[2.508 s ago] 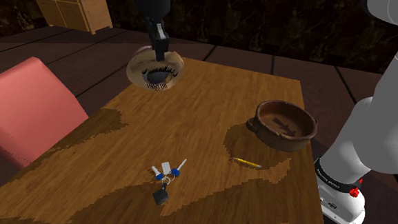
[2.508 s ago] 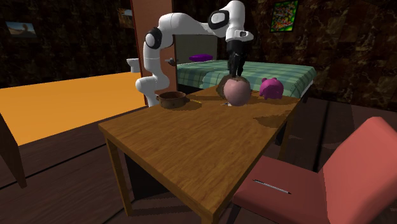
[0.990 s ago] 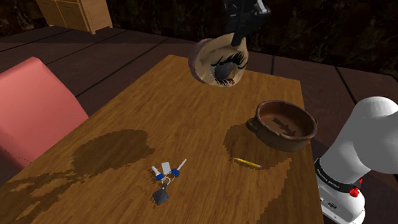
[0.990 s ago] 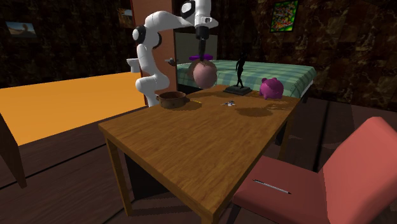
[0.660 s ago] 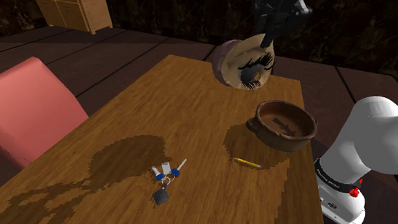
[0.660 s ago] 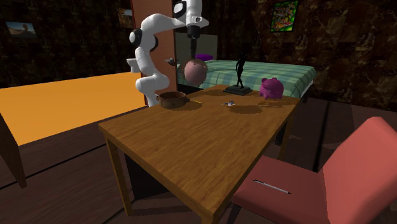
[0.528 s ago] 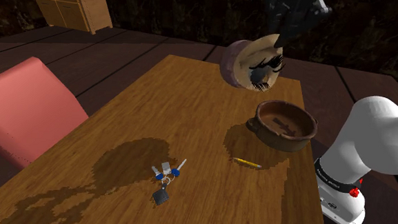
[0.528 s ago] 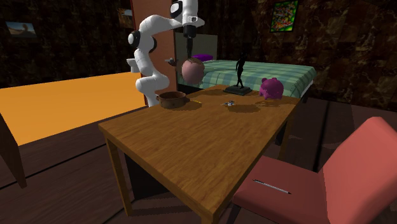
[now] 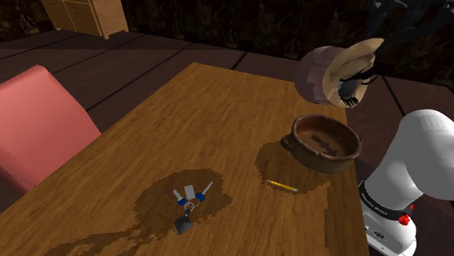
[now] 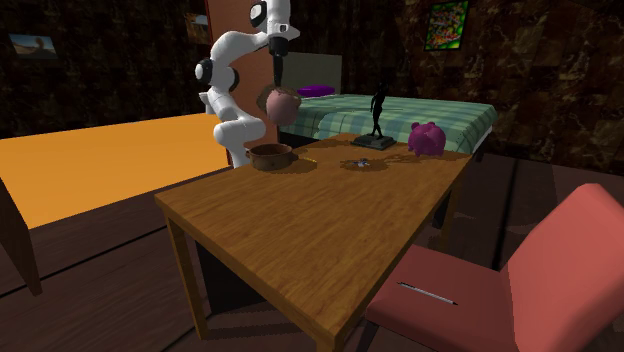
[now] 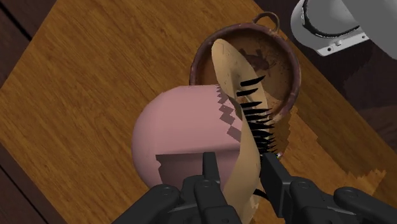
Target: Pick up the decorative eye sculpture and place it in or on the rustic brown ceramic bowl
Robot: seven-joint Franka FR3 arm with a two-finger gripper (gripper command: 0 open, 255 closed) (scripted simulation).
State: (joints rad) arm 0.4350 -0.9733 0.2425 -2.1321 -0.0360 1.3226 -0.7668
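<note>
One eye sculpture (image 9: pixel 334 73), its beige rim clamped between the fingers of the tool (image 11: pixel 240 162), hangs in the air over the one brown bowl (image 9: pixel 300 128). One pencil (image 9: pixel 281 185) and one key bunch (image 9: pixel 189 200) lie on the tabletop (image 9: pixel 178 121) nearby.

White arm (image 9: pixel 433 156) is bent with the elbow up high, wrist aiming the black gripper (image 11: pixel 240 162) downward, fingers (image 11: pixel 208 167) pinched onto the eye sculpture (image 11: pixel 184 127), holding it in midair.
</note>
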